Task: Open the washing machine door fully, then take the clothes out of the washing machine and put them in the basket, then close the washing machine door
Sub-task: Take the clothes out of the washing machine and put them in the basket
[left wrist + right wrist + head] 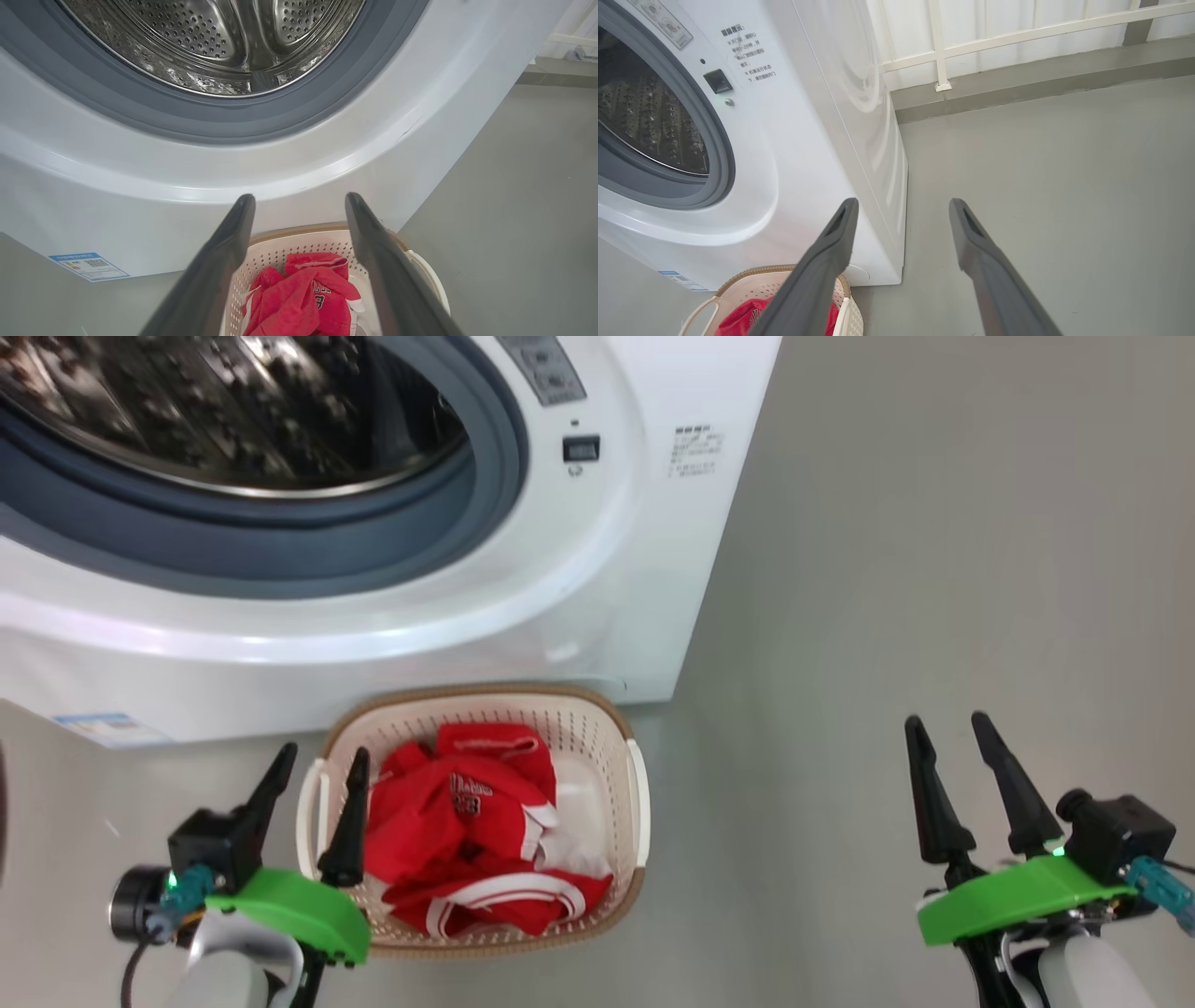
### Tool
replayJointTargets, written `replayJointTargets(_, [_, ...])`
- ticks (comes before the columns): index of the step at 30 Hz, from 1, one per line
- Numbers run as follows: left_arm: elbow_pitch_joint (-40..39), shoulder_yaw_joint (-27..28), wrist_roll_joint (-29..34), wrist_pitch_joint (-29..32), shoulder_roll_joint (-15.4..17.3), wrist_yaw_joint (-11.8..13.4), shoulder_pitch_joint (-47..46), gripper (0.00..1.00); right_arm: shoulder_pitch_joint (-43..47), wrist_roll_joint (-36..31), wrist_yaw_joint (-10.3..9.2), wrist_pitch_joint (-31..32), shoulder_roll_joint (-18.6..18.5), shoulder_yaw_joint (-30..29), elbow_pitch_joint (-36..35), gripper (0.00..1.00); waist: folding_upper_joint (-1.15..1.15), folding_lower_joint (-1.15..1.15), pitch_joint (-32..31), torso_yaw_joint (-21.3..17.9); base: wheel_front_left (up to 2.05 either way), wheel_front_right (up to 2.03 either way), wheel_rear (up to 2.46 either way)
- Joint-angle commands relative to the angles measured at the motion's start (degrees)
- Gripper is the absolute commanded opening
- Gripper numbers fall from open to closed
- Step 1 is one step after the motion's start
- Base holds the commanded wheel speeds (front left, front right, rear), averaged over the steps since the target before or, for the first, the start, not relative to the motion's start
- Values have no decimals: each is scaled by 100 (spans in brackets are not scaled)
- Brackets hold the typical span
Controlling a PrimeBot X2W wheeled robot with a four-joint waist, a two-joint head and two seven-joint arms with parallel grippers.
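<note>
Two grippers, both spread wide and holding nothing. The left gripper [322, 754] hovers over the near-left rim of the basket [597, 728]. The right gripper [947, 721] hangs above bare floor [887, 569], well apart to the right.

One basket stands on the floor just before the one washing machine [597, 569]. The clothes [467, 831] lie in it as a red heap of at least two pieces; exact count unclear. The one drum [233, 411] looks empty as far as seen.

Judgement: unloading is done and the door is not yet closed. The next move is to reach the door's rim and swing it onto the gasket [280, 537] until it latches.
</note>
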Motion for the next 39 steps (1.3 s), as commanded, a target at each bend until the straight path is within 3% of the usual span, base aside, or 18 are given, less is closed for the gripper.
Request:
replayJointTargets(1, [-252,241,103,-54,111,-32,148,100,105,-130,36,-37,-25,99,-103,100,0,0,-348,67,0,0,0])
replayJointTargets(22, [-1719,1013,341,-54,-21,-32,1667,100,848,-364,36,-37,-25,-109,-128,100,0,0,-1180,73,0,0,0])
replayJointTargets(39, [-2120,1301,352,-54,-172,-32,2036,100,1013,-373,36,-37,-25,-228,-205,100,0,0,-1189,79,0,0,0])
